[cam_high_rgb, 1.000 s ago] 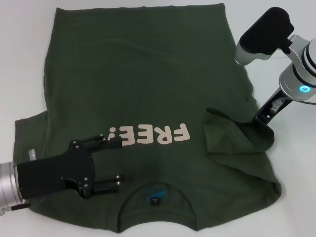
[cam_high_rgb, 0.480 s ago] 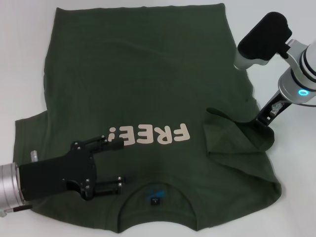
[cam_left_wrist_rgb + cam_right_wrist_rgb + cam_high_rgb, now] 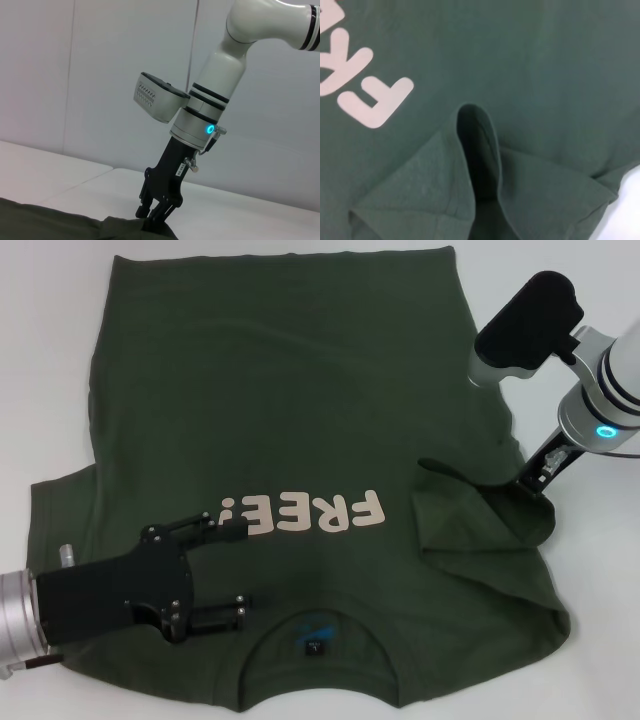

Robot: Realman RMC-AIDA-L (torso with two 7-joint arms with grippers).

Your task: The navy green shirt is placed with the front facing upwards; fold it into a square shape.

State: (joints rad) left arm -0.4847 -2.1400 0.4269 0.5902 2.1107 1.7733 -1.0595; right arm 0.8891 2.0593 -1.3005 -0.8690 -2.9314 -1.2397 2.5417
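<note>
Shirt (image 3: 290,470) spread face-up across the white table (image 3: 45,360), collar nearest the robot, "FREE!" print (image 3: 305,512) reading upside down from the head view. Right sleeve (image 3: 480,520) already doubled inward over the body — likely the first narrowing fold toward a square. Right gripper (image 3: 530,480) low at that sleeve's outer edge, fingertips touching cloth; whether pinching or let go, cannot tell. Left gripper (image 3: 225,570) hanging just over the left shoulder, jaws spread and empty, probably lined up for the matching sleeve. Plain pale wall panels (image 3: 75,75) behind the table — nothing else around.
</note>
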